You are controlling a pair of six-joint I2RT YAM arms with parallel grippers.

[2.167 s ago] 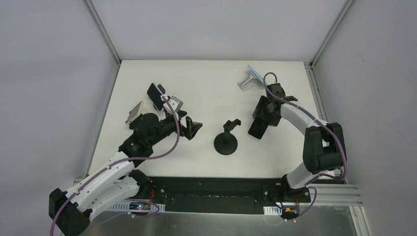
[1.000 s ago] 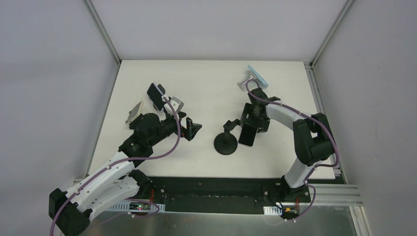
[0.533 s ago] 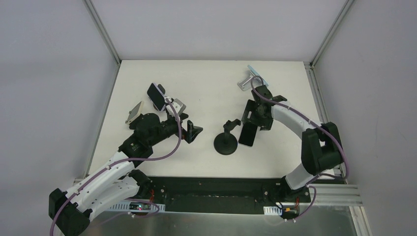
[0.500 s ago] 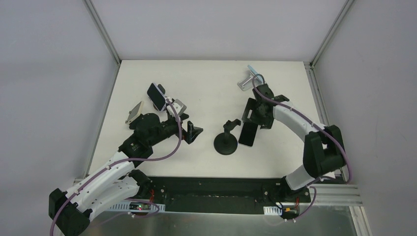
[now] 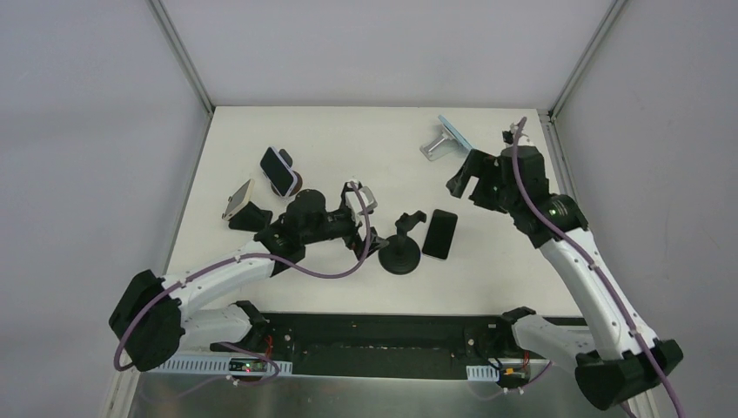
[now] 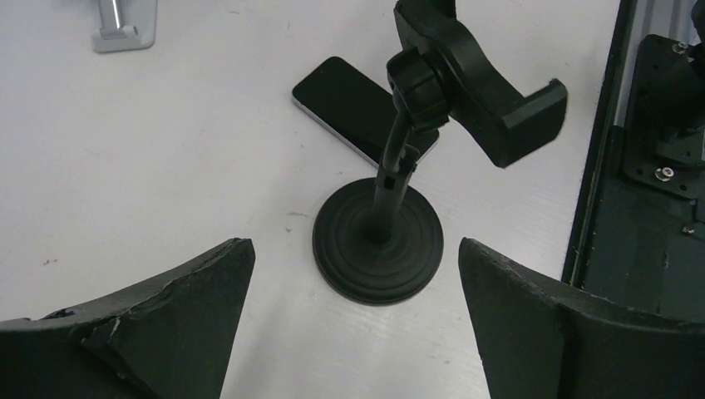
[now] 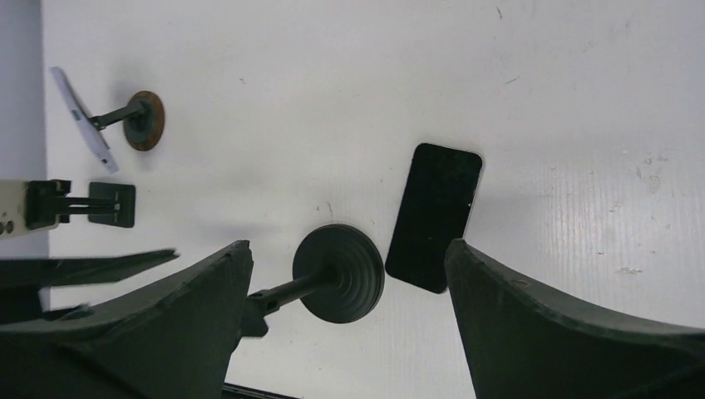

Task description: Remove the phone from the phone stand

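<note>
1. The left end effector point(image 5: 365, 237) is well above the surface point(image 5: 365, 139), on the left side of the phone stand point(image 5: 399, 252). Its fingers are spread wide and hold nothing. In the left wrist view the round base point(image 6: 378, 245) sits in the gap between them, without contact to either finger.

2. The phone stand is upright in the middle. Its cradle point(image 6: 490, 91) is empty, so I judge the removal itself as done.

3. The phone point(image 5: 439, 233) lies flat on the surface with the dark screen up, just beside the base on its right side. Whether it touches the base, I cannot tell. In the top view its long axis runs from near to far, and the far end leans a little to the right.

4. The right end effector point(image 5: 463, 181) hangs behind the phone and slightly to the right of it, higher than the left one as far as I can judge. Its fingers are also wide apart and empty, and its wrist camera looks down on the whole phone between them.

5. The relation that matters is this: from the right end effector the phone lies toward the near edge with a free path. From the left end effector it lies to the right, behind the stem. If the phone must be taken again, the right arm is in my opinion the better placed.
</note>
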